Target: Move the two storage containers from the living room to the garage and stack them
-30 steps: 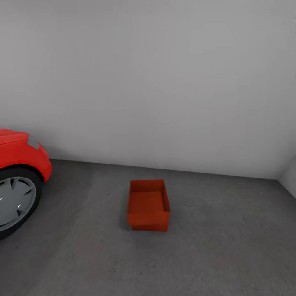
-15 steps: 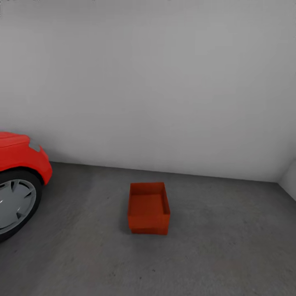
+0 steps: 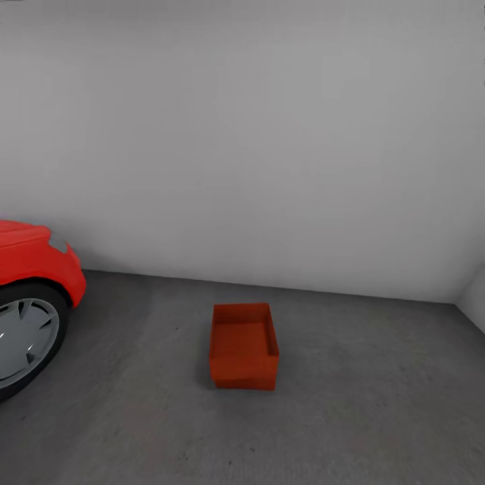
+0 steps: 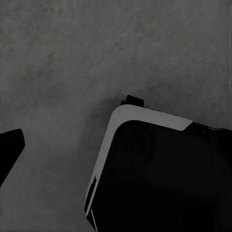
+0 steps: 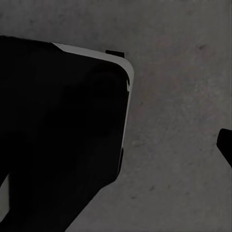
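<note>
Sitting upright on the dark grey concrete floor, out in the open middle of the garage: one orange-red storage container, open top up, nothing visible inside. Behind it, plain white wall. Well off to its left, glossy red car nose with a silver-spoked wheel. Down in both wrist views, black robot base with a white edge over rough concrete. Gripper opening, left or right: cannot tell.
</note>
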`<state>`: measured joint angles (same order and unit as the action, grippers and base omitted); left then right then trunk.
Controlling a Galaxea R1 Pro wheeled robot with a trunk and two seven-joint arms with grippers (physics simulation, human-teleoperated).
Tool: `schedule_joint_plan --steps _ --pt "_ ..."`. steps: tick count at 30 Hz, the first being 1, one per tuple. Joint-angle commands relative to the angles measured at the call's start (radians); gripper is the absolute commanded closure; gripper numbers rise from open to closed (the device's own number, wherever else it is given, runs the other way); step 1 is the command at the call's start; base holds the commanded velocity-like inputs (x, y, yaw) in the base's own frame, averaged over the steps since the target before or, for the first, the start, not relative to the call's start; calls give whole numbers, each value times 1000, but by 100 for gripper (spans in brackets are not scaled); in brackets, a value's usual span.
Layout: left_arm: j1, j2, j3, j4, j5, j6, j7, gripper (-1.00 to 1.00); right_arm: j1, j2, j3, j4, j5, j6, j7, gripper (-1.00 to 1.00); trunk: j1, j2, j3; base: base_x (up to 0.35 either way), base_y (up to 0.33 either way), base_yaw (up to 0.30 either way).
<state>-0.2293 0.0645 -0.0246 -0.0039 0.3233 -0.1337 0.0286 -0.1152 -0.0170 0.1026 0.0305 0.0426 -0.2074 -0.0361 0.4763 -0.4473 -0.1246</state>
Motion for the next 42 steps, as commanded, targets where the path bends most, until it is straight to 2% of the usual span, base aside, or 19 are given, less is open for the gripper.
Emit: schedule_joint_plan --steps 1,15,29,42 --pt "-1 0 -3 0 3 -3 2 -100 -2 0 7 3 5 -4 -4 -100 1 -2 0 0 0 0" --pt "-1 0 -3 1 3 -3 2 -100 -2 -2 7 3 5 -2 -4 -100 1 -2 22 0 0 0" --pt "-1 0 -3 0 3 -3 2 -100 -2 -4 8 3 6 2 -1 -100 1 -2 27 0 0 0" --pt "-1 0 -3 1 3 -3 2 -100 -2 -6 7 3 6 -3 5 -100 1 -2 46 0 0 0"
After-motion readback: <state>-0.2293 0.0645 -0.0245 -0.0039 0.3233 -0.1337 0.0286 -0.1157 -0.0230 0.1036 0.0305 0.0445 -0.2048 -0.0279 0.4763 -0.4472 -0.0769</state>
